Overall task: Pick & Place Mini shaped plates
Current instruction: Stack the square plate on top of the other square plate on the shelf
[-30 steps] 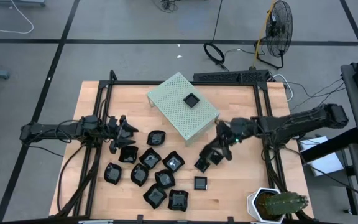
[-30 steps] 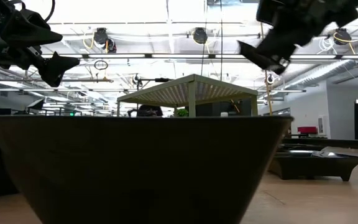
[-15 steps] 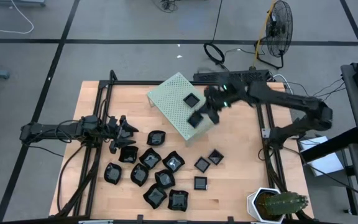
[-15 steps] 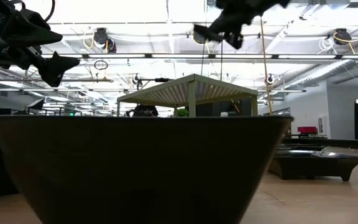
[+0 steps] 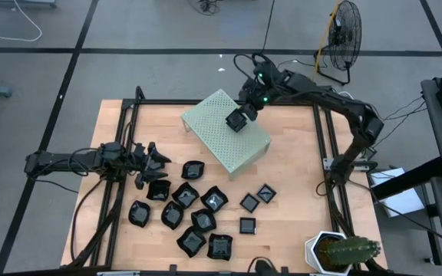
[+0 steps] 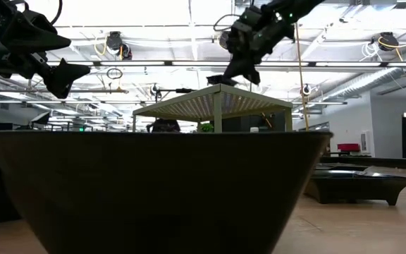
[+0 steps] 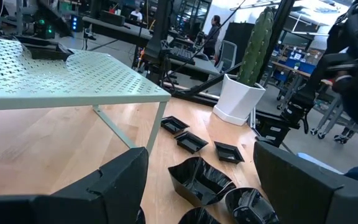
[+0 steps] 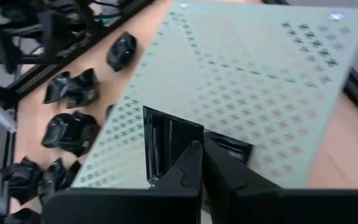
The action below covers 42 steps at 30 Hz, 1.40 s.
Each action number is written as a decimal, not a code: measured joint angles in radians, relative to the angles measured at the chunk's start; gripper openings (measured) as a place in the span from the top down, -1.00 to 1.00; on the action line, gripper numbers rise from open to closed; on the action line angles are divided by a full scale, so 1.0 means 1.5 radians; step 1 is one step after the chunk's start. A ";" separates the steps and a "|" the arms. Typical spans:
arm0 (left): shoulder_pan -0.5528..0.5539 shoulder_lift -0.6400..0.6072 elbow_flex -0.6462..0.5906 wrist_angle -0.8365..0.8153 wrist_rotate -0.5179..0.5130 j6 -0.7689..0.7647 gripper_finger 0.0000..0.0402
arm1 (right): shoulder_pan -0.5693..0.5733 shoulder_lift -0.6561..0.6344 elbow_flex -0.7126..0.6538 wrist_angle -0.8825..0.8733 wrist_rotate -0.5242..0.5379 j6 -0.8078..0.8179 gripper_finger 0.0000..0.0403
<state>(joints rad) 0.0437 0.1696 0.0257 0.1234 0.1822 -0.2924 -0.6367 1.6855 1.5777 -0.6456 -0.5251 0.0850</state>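
Note:
The pale green perforated box [image 5: 222, 142] stands on legs at the table's far middle. My right gripper [image 5: 245, 115] hovers over its top, shut on a small square black plate [image 8: 163, 144]. A second small square plate [image 8: 234, 149] lies flat on the box right behind the fingers. Several wavy black plates [image 5: 186, 208] and three small square ones [image 5: 249, 202] rest on the wood near the near edge. My left gripper [image 5: 156, 164] waits open at the table's left, just above the cluster. My right gripper pinches the small square plate by one side wall [image 8: 185, 155] between its two fingers [image 8: 222, 177], coming slantwise from above and the far right. The plate stands tilted on edge, close over the box top [image 6: 223, 79]. Whether it touches the box I cannot tell.
A cactus in a white pot [image 5: 340, 251] stands at the near right corner. Black frame rails [image 5: 322, 146] run along the table's sides. In the low view a big dark plate [image 6: 154, 190] fills the foreground. Bare wood lies right of the box [image 5: 298, 169].
My right gripper, shut on the small plate, has travelled from above the small plates at the near right toward the far edge and left, over the box, then sunk close to the box top. The plate has gone with it, lifted clear. The left arm kept still.

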 joint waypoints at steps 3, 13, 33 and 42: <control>0.000 0.000 0.000 0.000 0.000 0.000 -0.48 | -0.011 -0.001 -0.005 0.001 0.000 -0.008 1.00; 0.000 0.000 0.000 0.000 0.000 0.000 -0.48 | -0.006 -0.003 -0.033 0.014 0.004 -0.018 1.00; 0.000 0.000 0.000 0.000 0.000 0.000 -0.48 | 0.003 -0.003 -0.038 0.036 0.088 -0.037 0.46; 0.000 0.000 0.000 0.000 0.000 0.000 -0.48 | 0.104 -0.061 -0.039 -0.006 0.092 -0.016 0.38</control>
<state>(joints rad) 0.0437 0.1699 0.0256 0.1234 0.1822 -0.2924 -0.4803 1.5947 1.5196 -0.6548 -0.3871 0.0603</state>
